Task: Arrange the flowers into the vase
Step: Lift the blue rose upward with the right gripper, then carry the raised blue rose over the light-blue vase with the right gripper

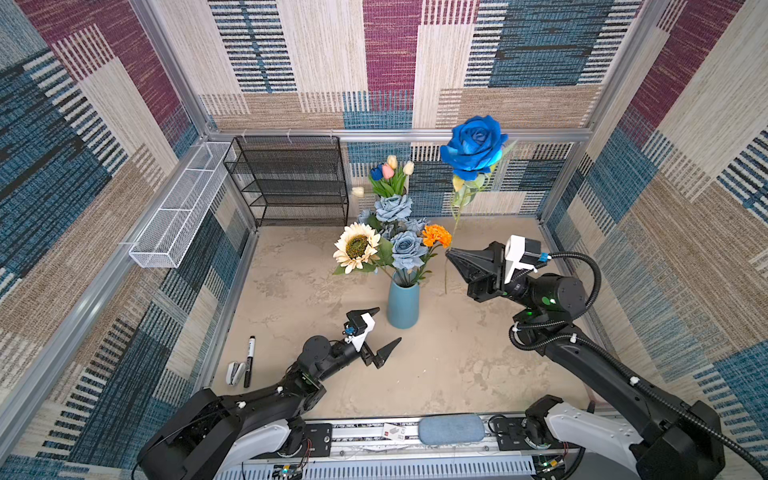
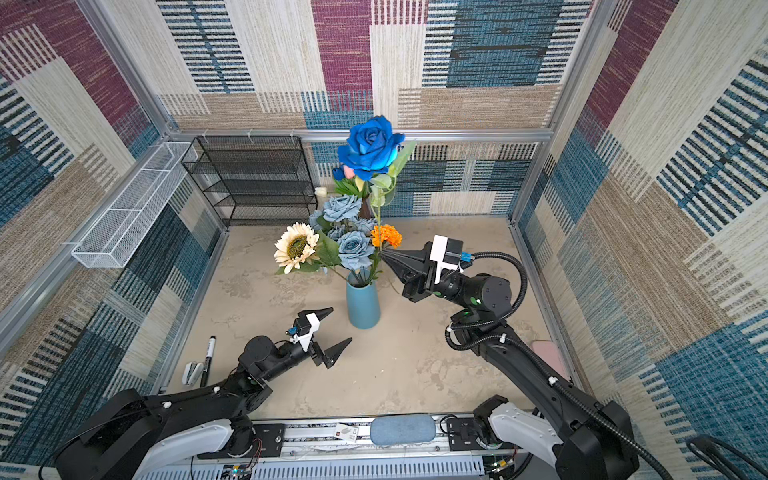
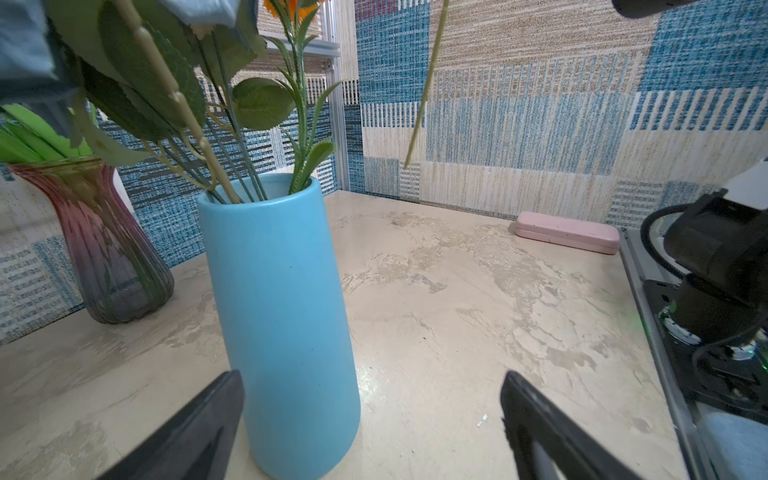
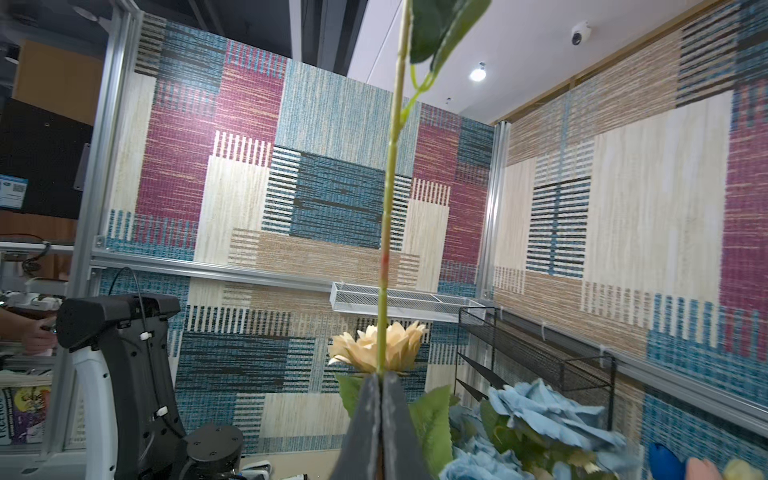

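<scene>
Right pincer [image 1: 448, 252] clamps the deep-blue rose [image 1: 473, 147] upright by its stem, right of the vase [image 1: 403, 305], seemingly for insertion; left pincer [image 1: 389, 323] gapes empty.

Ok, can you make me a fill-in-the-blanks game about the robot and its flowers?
1. The right end effector is shut on the stem of a rose whose colour is deep ____.
2. The left end effector is ____ and holds nothing.
3. The big cream flower in the blue vase is a ____.

Missing words: blue; open; sunflower.
</scene>
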